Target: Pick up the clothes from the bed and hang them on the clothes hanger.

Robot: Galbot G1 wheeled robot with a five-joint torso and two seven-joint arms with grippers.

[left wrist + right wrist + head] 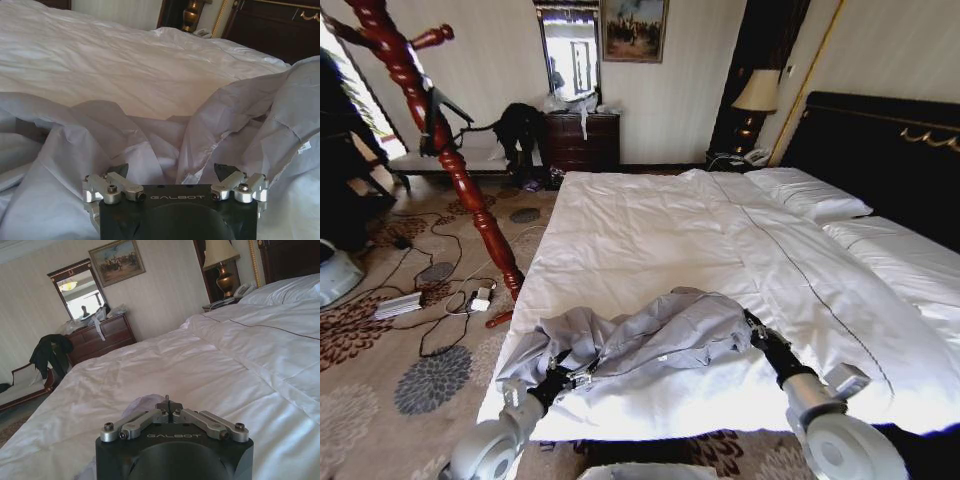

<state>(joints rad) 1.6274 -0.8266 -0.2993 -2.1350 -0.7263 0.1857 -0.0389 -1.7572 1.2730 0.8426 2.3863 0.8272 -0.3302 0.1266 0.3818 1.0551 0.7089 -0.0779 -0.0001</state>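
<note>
Grey jacket on bed; left gripper spread, right gripper pinching fabric (coat stand nearby).

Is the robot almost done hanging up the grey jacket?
Not nearly. The grey jacket lies on the bed. The right tool is pinched shut at its edge; the left tool is open over the cloth. The hanger waits on the wooden stand.

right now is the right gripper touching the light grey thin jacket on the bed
Touching: in the right wrist view the right gripper is shut on a fold of the light grey thin jacket.
</note>
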